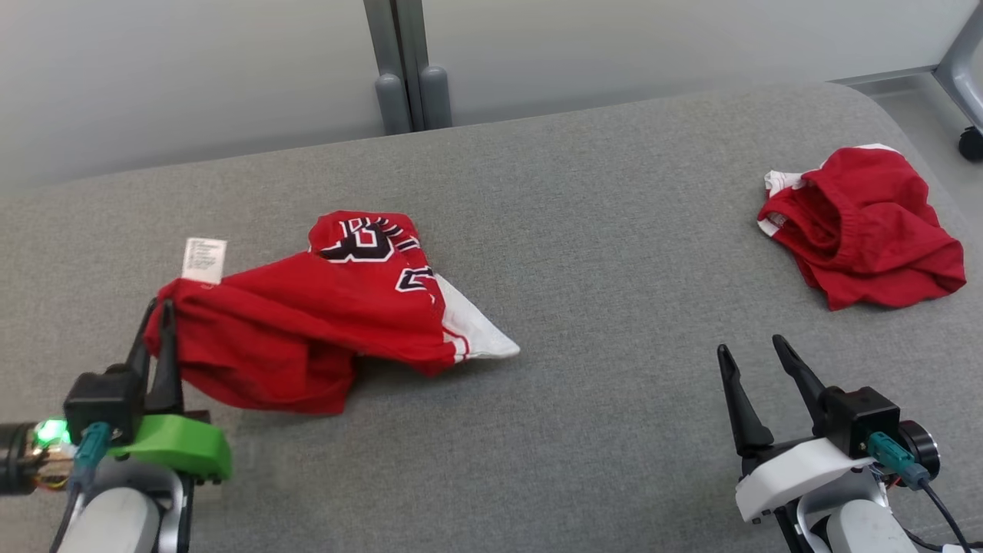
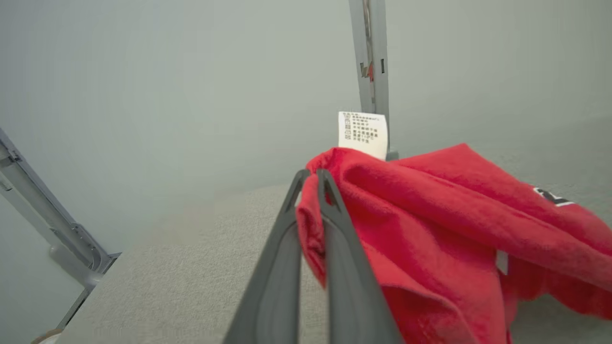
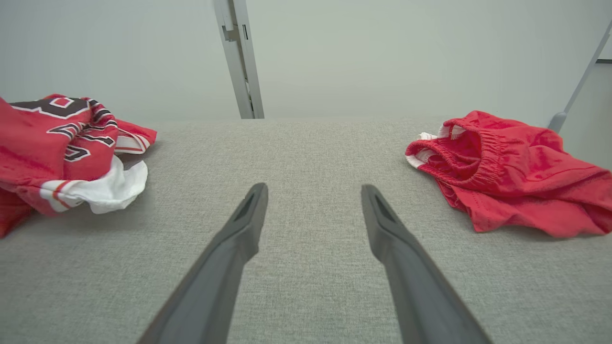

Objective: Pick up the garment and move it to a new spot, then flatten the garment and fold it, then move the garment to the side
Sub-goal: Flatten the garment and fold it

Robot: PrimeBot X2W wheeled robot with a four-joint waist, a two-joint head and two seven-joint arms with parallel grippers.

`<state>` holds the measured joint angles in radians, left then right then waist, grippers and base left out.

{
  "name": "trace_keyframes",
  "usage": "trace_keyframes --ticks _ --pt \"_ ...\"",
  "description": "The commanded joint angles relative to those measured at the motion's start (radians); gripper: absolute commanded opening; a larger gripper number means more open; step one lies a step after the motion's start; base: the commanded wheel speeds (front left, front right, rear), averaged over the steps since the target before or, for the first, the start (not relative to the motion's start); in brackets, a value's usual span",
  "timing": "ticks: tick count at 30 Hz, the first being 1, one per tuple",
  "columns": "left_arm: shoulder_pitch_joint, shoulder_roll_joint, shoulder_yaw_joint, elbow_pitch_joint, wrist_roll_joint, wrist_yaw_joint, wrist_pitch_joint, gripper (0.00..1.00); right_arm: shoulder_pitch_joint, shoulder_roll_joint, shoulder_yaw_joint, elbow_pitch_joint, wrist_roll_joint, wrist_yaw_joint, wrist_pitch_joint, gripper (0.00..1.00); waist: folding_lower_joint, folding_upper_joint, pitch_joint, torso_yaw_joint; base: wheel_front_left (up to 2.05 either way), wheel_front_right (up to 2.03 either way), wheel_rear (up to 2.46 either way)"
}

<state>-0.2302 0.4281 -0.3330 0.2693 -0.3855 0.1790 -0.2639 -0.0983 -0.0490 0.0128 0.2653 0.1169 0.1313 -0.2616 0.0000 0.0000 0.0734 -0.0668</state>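
While the left gripper (image 1: 157, 311) was examined, its two dark fingers were found pressed together on a bunched edge of the red jersey (image 1: 307, 322), with red cloth pinched between them just below the tips. A white care label (image 1: 204, 259) stood up from that pinched edge, just beside the fingertips. The jersey lay at the left of the grey upholstered table (image 1: 584, 230). Its gripped end was raised clear of the surface, and the rest sagged away to the right. Black-and-white lettering showed on the upper folds. The white-trimmed corner at the far end from the grip rested on the table.

The right gripper (image 1: 751, 346) was found with its fingers spread wide and nothing between them. It hung over bare table surface at the lower right, well apart from the jersey. A crumpled pair of red shorts (image 1: 864, 226) with an elastic waistband lay near the table's far right edge, apart from both grippers. A grey post (image 1: 407, 69) stood behind the table against a pale wall.
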Motion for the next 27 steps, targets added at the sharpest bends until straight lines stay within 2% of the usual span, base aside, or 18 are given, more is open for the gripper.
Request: trace_keyframes --ticks 1,8,9,10,11,12,19,23,27 --pt "0.032 0.006 0.025 0.007 -0.020 0.008 0.000 0.00 0.009 -0.003 0.002 0.002 -0.003 -0.001 -0.005 1.00 0.0000 0.0000 -0.003 0.004 0.00 0.00 0.00" --pt "0.127 -0.011 0.168 0.054 -0.042 0.009 0.000 0.01 0.013 -0.003 0.010 0.009 -0.001 -0.001 -0.005 1.00 0.0000 0.0000 -0.009 0.009 0.00 0.00 0.00" --pt "0.135 -0.019 0.183 0.049 -0.042 -0.004 0.000 0.18 0.013 -0.003 0.010 0.010 -0.002 -0.001 -0.005 1.00 0.0000 0.0000 -0.009 0.009 0.00 0.00 0.00" --pt "0.147 -0.030 0.194 0.048 -0.043 -0.016 0.000 0.49 0.013 -0.003 0.009 0.010 -0.003 -0.001 -0.005 1.00 0.0000 0.0000 -0.009 0.010 0.00 0.00 0.00" --pt "0.154 -0.037 0.202 0.045 -0.038 -0.027 0.000 0.94 0.013 -0.003 0.008 0.011 -0.004 -0.001 -0.005 1.00 0.0000 0.0000 -0.010 0.012 0.00 0.00 0.00" --pt "0.160 -0.044 0.209 0.042 -0.034 -0.036 0.000 1.00 0.014 -0.003 0.007 0.011 -0.004 -0.001 -0.005 1.00 0.0000 0.0000 -0.010 0.013 0.00 0.00 0.00" --pt "0.192 -0.133 0.257 -0.007 -0.044 -0.097 0.000 1.00 0.017 -0.003 0.003 0.015 -0.005 -0.001 -0.005 1.00 0.0000 0.0000 -0.021 0.021 0.00 0.00 0.00" --pt "0.210 -0.179 0.244 -0.034 -0.027 -0.133 0.000 1.00 0.019 -0.003 0.003 0.017 -0.002 -0.001 -0.005 1.00 0.0000 0.0000 -0.033 0.030 0.00 0.00 0.00" --pt "0.223 -0.248 0.208 -0.066 -0.007 -0.170 0.000 1.00 -0.005 -0.003 0.012 0.030 -0.020 -0.001 -0.005 1.00 0.0000 0.0000 -0.042 0.064 0.00 0.00 0.00"
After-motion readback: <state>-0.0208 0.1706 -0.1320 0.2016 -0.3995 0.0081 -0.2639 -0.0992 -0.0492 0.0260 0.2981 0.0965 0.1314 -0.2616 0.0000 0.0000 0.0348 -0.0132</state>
